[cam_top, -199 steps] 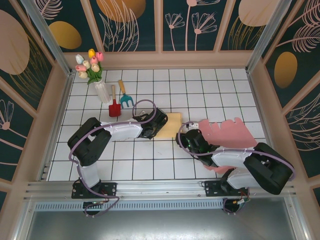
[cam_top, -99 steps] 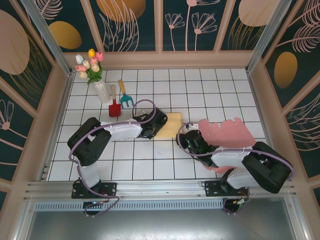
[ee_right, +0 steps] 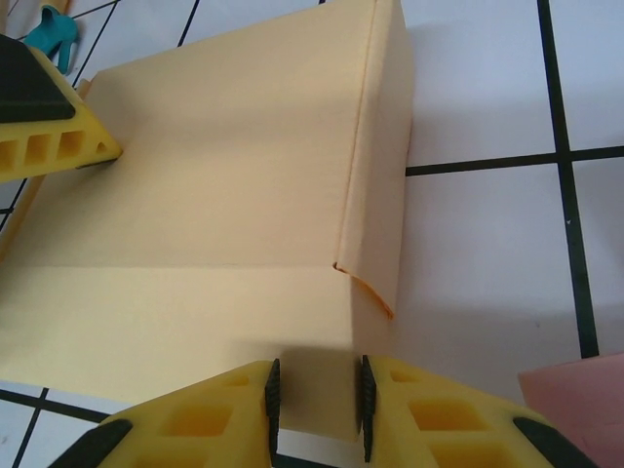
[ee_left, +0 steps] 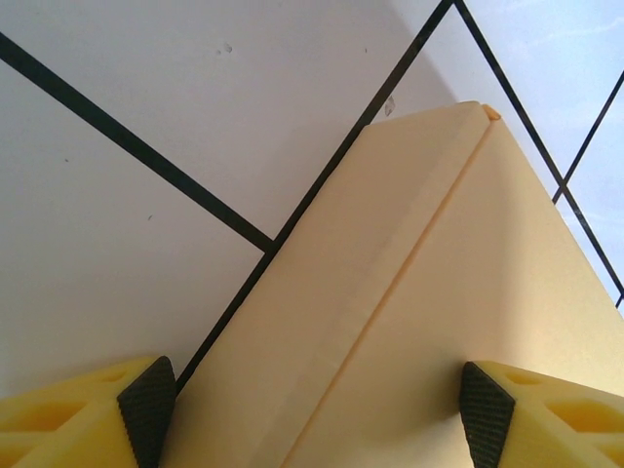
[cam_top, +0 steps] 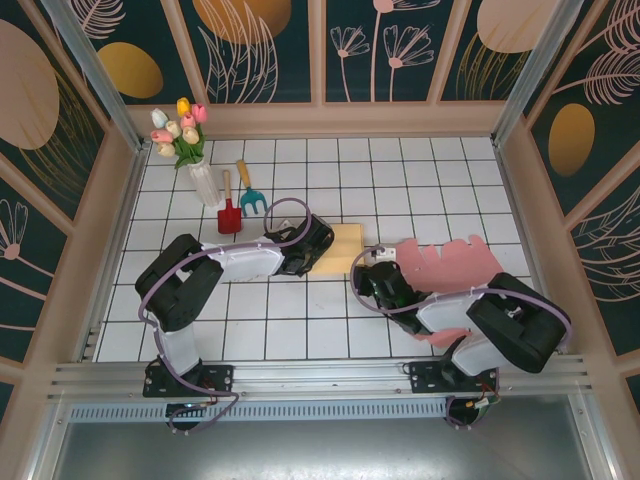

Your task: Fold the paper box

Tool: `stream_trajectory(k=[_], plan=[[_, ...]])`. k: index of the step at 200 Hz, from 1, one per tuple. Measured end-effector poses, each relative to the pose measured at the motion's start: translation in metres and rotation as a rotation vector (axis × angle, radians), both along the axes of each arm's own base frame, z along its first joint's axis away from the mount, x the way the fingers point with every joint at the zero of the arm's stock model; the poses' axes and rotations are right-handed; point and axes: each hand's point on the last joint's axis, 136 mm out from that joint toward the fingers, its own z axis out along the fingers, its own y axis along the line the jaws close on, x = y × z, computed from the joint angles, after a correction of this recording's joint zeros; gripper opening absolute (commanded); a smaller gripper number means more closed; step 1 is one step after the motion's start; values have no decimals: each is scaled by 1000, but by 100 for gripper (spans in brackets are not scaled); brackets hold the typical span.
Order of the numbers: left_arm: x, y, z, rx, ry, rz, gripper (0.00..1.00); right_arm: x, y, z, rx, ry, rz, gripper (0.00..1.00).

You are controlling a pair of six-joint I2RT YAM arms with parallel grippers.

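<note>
The cream paper box lies flat on the tiled floor, mid-table. My left gripper sits low over its left part, open. In the left wrist view its fingertips stand wide apart on either side of a crease in the box. My right gripper is at the box's near right corner. In the right wrist view its jaws are nearly together, with a narrow flap of the box between the pads. A raised side flap runs along the box's right edge.
A pink scalloped paper sheet lies under the right arm. A white vase of tulips, a red toy shovel and a teal toy rake stand at the back left. Wooden walls enclose the floor.
The right arm has shifted slightly left toward the box and its jaws have narrowed onto the flap. The left arm and the box stay put.
</note>
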Motion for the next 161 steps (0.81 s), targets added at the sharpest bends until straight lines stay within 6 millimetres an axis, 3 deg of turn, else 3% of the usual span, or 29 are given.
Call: stream_trajectory(k=[161], plan=[[9, -3, 0, 26, -26, -8, 75, 19, -5, -18, -77, -26, -47, 30]])
